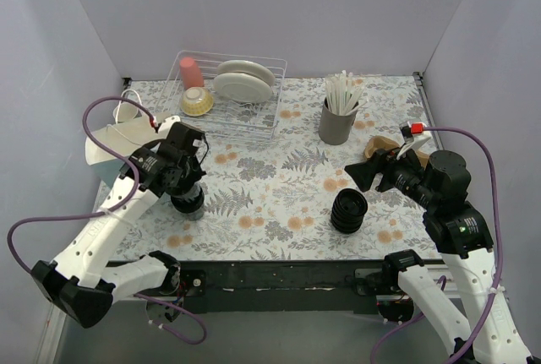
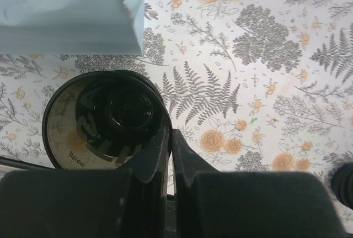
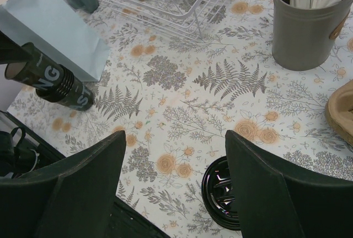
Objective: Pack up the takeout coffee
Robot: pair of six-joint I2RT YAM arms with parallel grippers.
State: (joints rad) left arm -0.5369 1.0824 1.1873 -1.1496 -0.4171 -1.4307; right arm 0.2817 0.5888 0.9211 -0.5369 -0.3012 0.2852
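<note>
Cup: the takeout coffee (image 2: 107,119) is standing upright on the floral table (image 1: 279,187), open mouth facing up, at the left front and just beside the paper bag (image 1: 108,151).
Left hand: the left gripper (image 2: 170,134) is hovering at the cup's rim with its fingers nearly closed and the cup's wall between them.
Right hand: the right gripper (image 3: 176,138) is hanging spread wide and empty above the stack of lids (image 1: 348,210).
Bearing: in the left wrist view the cup is lying to the left of the fingertips. They are gripping it at the rim.
Axis: the cup's long axis is running vertical, and the jaws are already straddling its wall.
Nearer arm: the left is sitting right at the cup, while the right is working well apart from it.
Count: I am seeing 2 open cups, 1 lid stack, 1 bag, 1 dish rack (image 1: 254,123), 1 holder of white sticks (image 1: 336,127) and 2 grippers.
</note>
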